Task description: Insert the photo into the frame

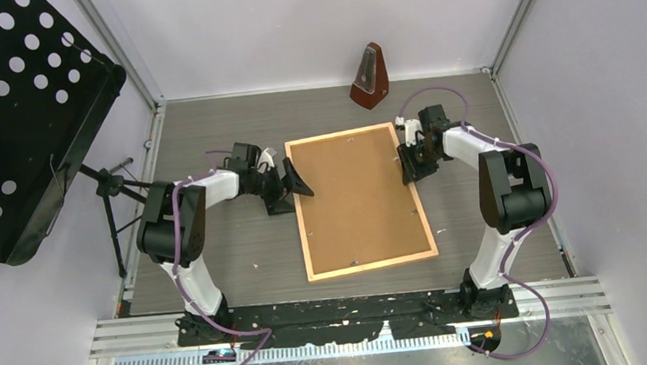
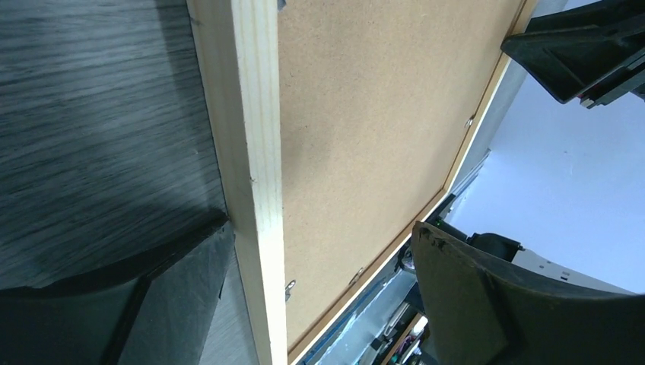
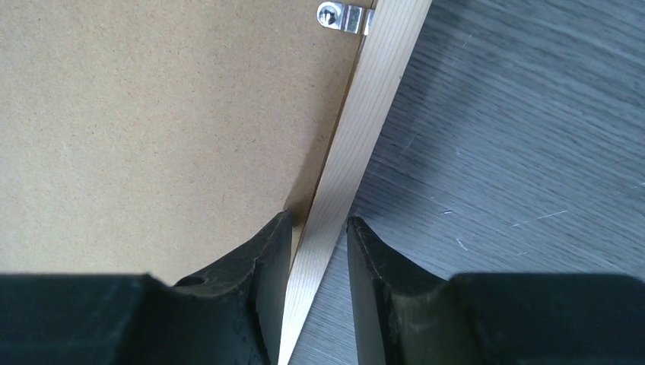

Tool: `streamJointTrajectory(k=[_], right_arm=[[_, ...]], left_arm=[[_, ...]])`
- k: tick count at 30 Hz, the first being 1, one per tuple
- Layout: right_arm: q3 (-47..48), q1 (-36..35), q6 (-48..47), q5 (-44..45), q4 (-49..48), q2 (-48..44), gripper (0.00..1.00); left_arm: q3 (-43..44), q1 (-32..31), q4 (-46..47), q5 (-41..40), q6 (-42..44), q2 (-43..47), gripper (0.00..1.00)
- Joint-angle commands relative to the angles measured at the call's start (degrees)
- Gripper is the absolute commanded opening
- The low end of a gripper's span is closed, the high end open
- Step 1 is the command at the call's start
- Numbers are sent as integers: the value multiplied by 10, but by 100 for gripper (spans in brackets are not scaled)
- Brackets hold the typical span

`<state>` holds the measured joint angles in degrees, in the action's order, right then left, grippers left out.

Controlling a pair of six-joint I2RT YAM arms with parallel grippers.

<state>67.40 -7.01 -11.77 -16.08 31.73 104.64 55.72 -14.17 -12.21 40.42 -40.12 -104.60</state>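
Note:
The frame (image 1: 374, 265) lies on the table with its back up, and a brown backing board (image 1: 358, 199) fills it. The photo is hidden. My left gripper (image 1: 293, 192) stands open at the frame's left rail (image 2: 251, 152). In the left wrist view one finger (image 2: 182, 289) rests on the table outside the rail and the other (image 2: 471, 296) hangs over the board. My right gripper (image 1: 410, 169) straddles the right rail (image 3: 365, 129). Its jaws (image 3: 319, 224) are narrow: the inner finger (image 3: 266, 258) is close against the rail, and a strip of table shows before the outer finger (image 3: 380, 266).
A small metal clip (image 3: 342, 15) sits on the frame's right rail near my right fingers, and others (image 2: 290, 287) show along the left side. A brown metronome (image 1: 370, 76) stands at the back wall. A black perforated music stand (image 1: 9, 111) leans over the left edge.

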Motion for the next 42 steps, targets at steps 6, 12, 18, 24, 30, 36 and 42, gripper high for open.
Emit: streamJointTrajectory(k=[6, 12, 18, 24, 30, 36, 42], right_arm=[[31, 5, 1, -9, -10, 6, 24], [69, 13, -35, -16, 4, 27, 6], [145, 13, -144, -28, 51, 74, 6], [221, 13, -253, -8, 121, 134, 6], [280, 12, -318, -4, 170, 169, 6], [273, 12, -344, -1, 172, 169, 6], [224, 12, -379, 13, 153, 152, 6]], left_arm=[[2, -1, -95, -107, 54, 5, 100], [43, 1, -142, -113, 81, 47, 100], [105, 4, -189, -137, 126, 68, 100], [175, 24, -259, -119, 197, 46, 99], [255, 42, -354, -176, 315, 35, 99], [232, 42, -348, -222, 380, 83, 100], [210, 42, -334, -276, 397, 115, 100]])
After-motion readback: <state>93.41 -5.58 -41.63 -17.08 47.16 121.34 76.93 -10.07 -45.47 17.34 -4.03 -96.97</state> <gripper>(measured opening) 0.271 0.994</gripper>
